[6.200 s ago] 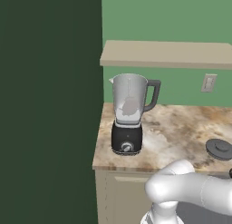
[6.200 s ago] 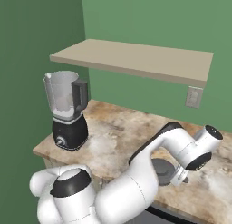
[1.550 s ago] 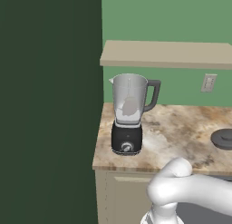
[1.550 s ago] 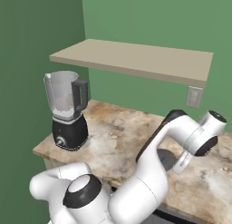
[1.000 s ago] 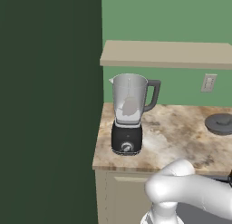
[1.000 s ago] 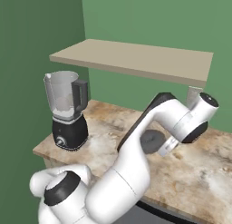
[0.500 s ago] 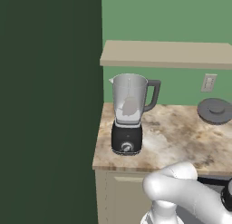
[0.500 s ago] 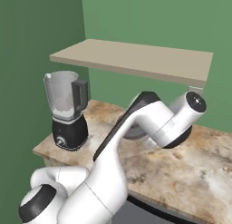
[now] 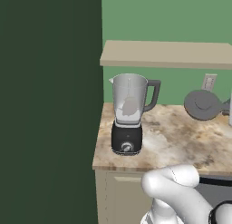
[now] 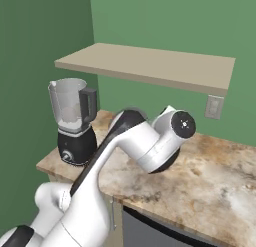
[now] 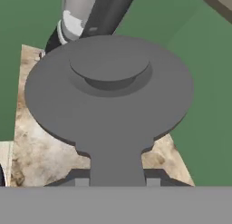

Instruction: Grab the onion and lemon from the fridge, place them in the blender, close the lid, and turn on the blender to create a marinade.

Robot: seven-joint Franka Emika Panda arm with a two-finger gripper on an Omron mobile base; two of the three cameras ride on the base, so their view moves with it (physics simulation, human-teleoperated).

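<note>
The blender stands at the left end of the counter, a clear jug with no cover on a black base with a round knob; it also shows as the blender and the blender. The lid, a dark grey disc with a raised centre, hangs tilted in the air right of the jug, above the counter. In the hand view the lid sits close before the camera, and my gripper is shut on its stem. A pale blur sits low in the jug; onion and lemon are hidden. The fridge is out of view.
A beige shelf runs along the wall just above the jug's mouth. A wall socket sits under its right part. The marbled counter ends at a dark green wall on the left. My arm arches over the counter.
The lid has travelled left and upward in my grip, from low over the counter near its front edge toward the blender. The arm has swung left with it. The blender has not moved.
</note>
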